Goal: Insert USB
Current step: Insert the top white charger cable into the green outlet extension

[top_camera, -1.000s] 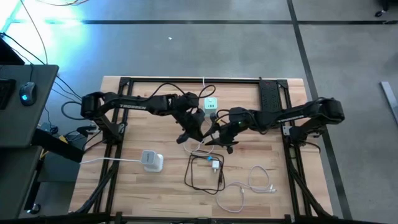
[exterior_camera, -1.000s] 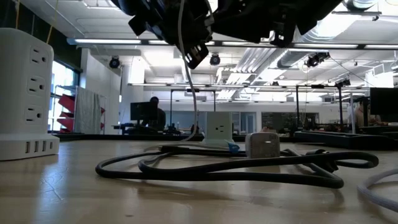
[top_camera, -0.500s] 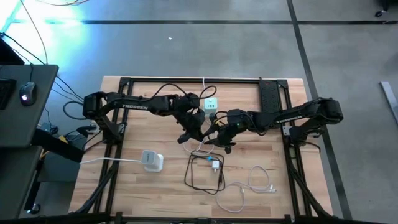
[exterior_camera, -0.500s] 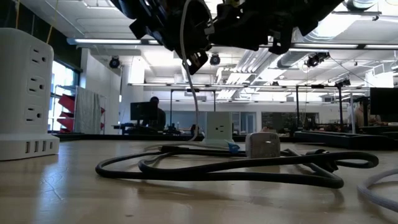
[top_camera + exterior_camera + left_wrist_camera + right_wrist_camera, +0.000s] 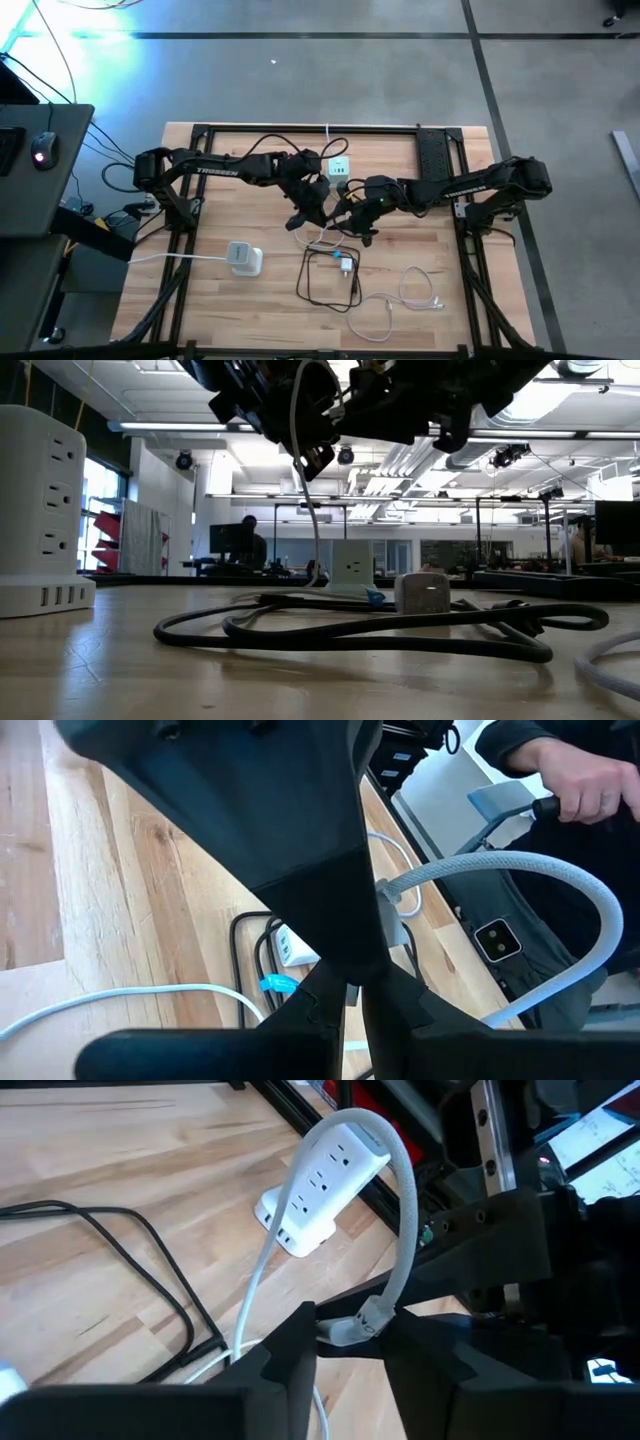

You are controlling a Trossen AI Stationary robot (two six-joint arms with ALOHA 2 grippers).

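Over the last second we see very little change: the two grippers have drawn slightly closer above mid-table, and in the low view the right gripper (image 5: pixel 400 410) now overlaps the left gripper (image 5: pixel 290 410) more than it did. The cable (image 5: pixel 395 1210) hangs between them much as before.

In the right wrist view the right fingers (image 5: pixel 290 1345) are closing around the plug (image 5: pixel 350 1325) at the end of the pale braided cable, which arches up and over toward the tower (image 5: pixel 320 1185). In the left wrist view the left fingers (image 5: pixel 330 1005) are pressed nearly together; they seem to grip the same cable, which loops away beside them, though we cannot see the contact itself. A person's hand (image 5: pixel 590 775) shows beyond the table edge.

From above, both grippers sit between the green cube (image 5: pixel 340 167) and the black cord (image 5: pixel 325 285), with the tower well apart at the front left (image 5: pixel 243 258).

We judge this a handover or regrasp of the plug in mid-air. Insertion has not begun, and no port is near the plug. The small closing motion suggests we are lining up the plug's grip before carrying it to a socket.
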